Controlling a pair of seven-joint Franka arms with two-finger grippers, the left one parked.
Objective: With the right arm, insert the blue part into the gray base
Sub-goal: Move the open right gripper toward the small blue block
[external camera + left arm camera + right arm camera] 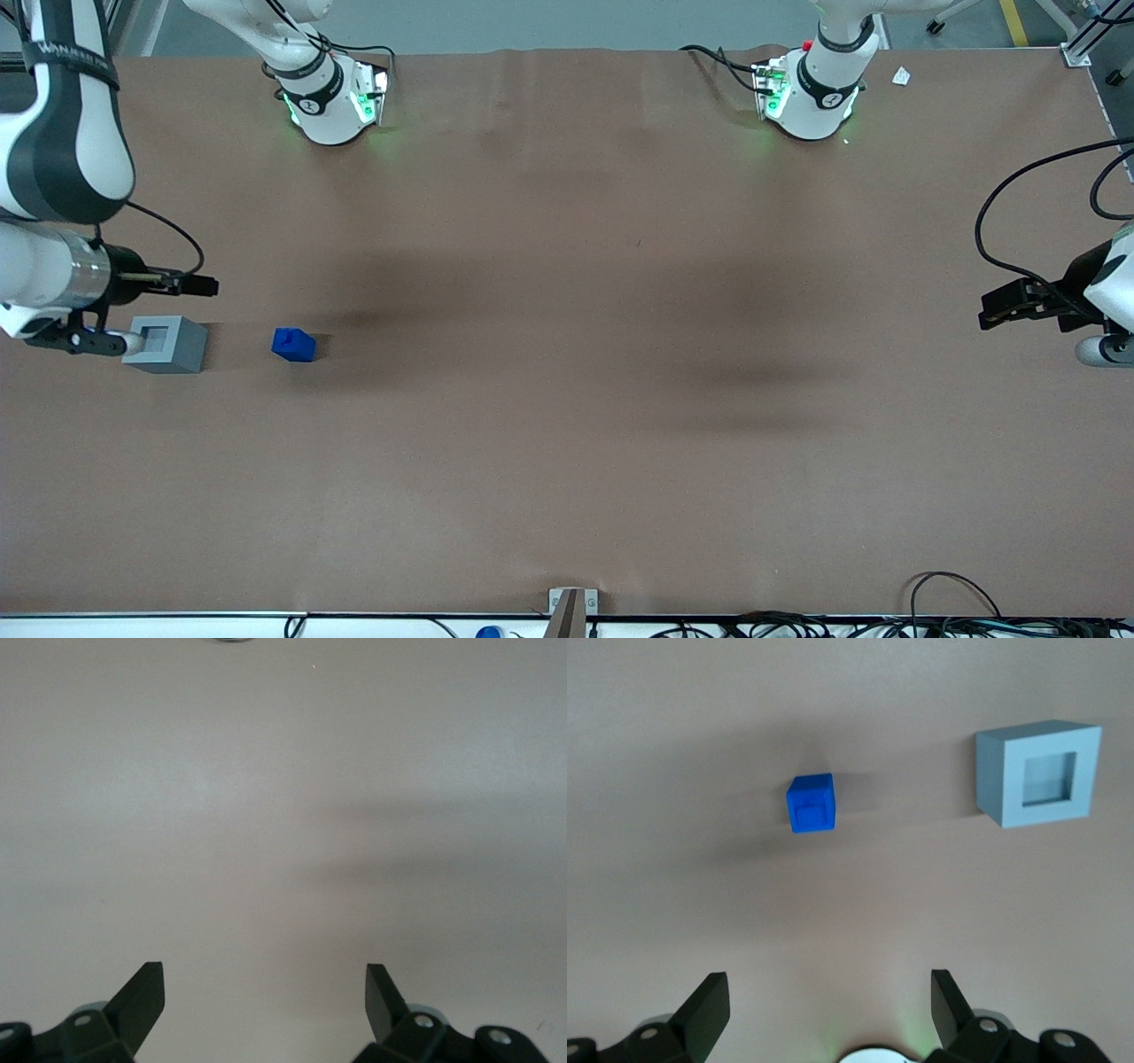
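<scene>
1. Blue part (pixel 293 345) is seen resting on the brown table (pixel 567 443), clear of everything, with nothing holding it.
2. Gray base (pixel 166 344) is found beside it, near but not touching, toward the working arm's end, recess facing up.
3. Gripper (pixel 829 1005) is held above the table with jaws spread wide and nothing between them.
4. From the wrist camera, the part (pixel 811 804) is placed ahead of the jaws and apart from them, so a reach forward and down is judged necessary.
5. No clear long axis is shown; the part looks nearly cubic.
6. Right arm (pixel 53 177) is plainly the nearer one.
</scene>
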